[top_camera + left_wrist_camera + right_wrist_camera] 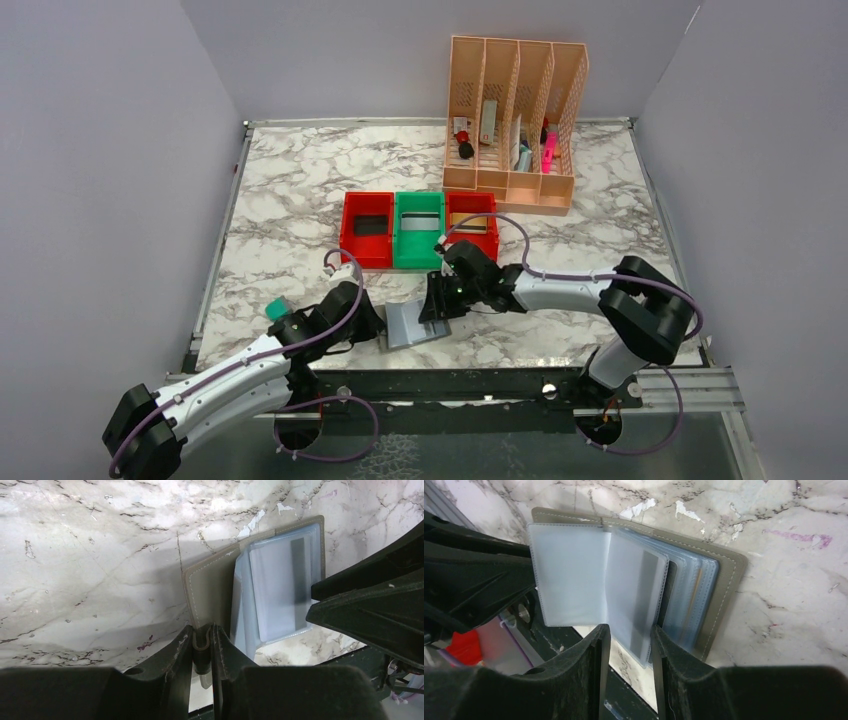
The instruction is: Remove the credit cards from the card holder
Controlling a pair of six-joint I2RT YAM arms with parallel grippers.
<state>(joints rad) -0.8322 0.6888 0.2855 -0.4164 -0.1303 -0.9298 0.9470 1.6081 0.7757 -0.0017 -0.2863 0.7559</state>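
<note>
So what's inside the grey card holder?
The holder has cloudy plastic sleeves, fanned open. One sleeve shows what looks like a card with a dark stripe. A black edge and a tan edge peek out behind. The sleeves cover the rest.

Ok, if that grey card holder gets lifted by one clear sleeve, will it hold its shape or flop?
Likely flops: the clear sleeves fan loosely apart, so the card holder could dangle open. They look thin and glossy, so one might slip from the right hand. The stitched cover looks slim, probably light.
</note>
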